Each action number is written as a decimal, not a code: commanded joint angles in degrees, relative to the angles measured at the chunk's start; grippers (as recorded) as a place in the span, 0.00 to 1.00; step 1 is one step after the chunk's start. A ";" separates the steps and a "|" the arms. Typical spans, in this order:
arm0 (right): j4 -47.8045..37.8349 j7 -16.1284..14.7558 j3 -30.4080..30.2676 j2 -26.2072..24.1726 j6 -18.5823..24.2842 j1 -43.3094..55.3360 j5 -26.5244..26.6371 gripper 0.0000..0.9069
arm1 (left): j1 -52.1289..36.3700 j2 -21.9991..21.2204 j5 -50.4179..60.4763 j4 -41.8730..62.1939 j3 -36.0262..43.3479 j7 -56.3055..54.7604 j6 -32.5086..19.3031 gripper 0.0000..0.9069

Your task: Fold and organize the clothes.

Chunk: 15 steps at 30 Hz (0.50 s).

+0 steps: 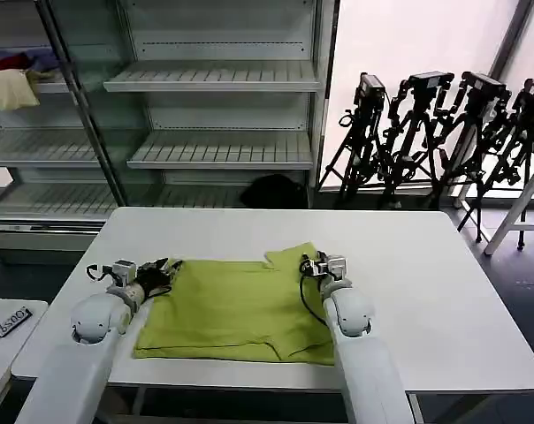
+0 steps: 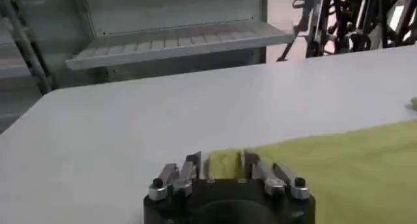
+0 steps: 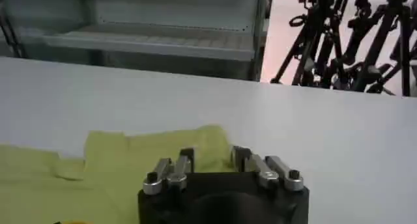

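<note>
White table in front of grey shelving, tripods at right. Lime-green shirt lies flat, partly folded, on the table's near-centre. Left gripper at its far-left corner, fingers nearly closed with fabric between them. Right gripper over the far-right edge by the sleeve, fingers nearly closed.
</note>
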 commanded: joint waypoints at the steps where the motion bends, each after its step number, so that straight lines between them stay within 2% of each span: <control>1: -0.26 -0.24 -0.02 0.07 -0.03 0.01 -0.90 0.00 | -0.02 -0.17 -0.04 0.60 0.03 0.73 0.06 0.04; 9: 0.39 0.08 1.03 0.49 0.07 -0.08 0.31 0.00 | 0.04 -0.54 -1.93 -0.65 -0.57 0.51 -0.01 0.02; 15: 3.93 1.73 1.07 -0.19 0.16 -0.41 5.20 0.00 | 0.17 -0.47 -4.93 -2.99 -1.84 -0.71 -0.07 0.01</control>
